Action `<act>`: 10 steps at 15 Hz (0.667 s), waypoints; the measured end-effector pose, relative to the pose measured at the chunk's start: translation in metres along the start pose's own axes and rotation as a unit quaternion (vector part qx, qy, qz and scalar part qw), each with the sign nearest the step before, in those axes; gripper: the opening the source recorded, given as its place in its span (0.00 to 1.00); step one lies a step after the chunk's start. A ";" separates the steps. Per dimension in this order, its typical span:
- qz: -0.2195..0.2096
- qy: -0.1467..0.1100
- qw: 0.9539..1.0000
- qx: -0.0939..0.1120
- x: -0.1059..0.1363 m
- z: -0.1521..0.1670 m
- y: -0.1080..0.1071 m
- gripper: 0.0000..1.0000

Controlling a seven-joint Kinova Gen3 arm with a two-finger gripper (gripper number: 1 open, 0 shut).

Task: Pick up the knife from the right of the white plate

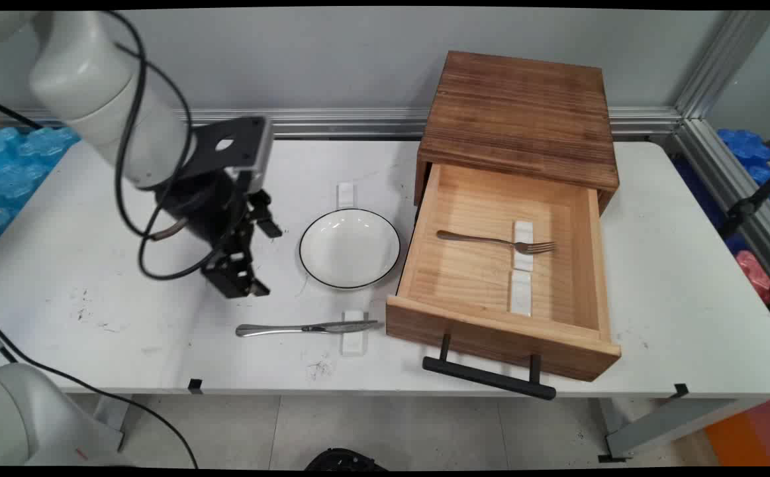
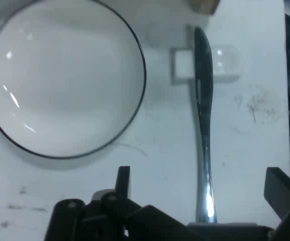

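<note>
My gripper (image 1: 260, 257) hangs open above the table, just left of a white plate with a black rim (image 1: 349, 248). A metal knife (image 1: 305, 327) lies on the table in front of it, its blade resting on a small white block (image 1: 353, 340). In the hand view the knife (image 2: 204, 125) runs up between my spread fingers (image 2: 123, 181), its handle end nearest the hand, and the plate (image 2: 64, 75) fills the upper left. Nothing is between the fingers.
A wooden box (image 1: 520, 119) stands at the back right with its drawer (image 1: 500, 331) pulled out. A fork (image 1: 497, 241) lies in the drawer across a white block (image 1: 523, 245). Another white block (image 1: 345, 195) sits behind the plate.
</note>
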 end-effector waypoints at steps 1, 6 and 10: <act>0.001 -0.001 1.000 -0.002 -0.011 0.005 0.001 1.00; 0.011 0.002 1.000 -0.015 -0.037 0.032 0.005 1.00; 0.023 0.012 0.999 -0.024 -0.040 0.053 0.006 1.00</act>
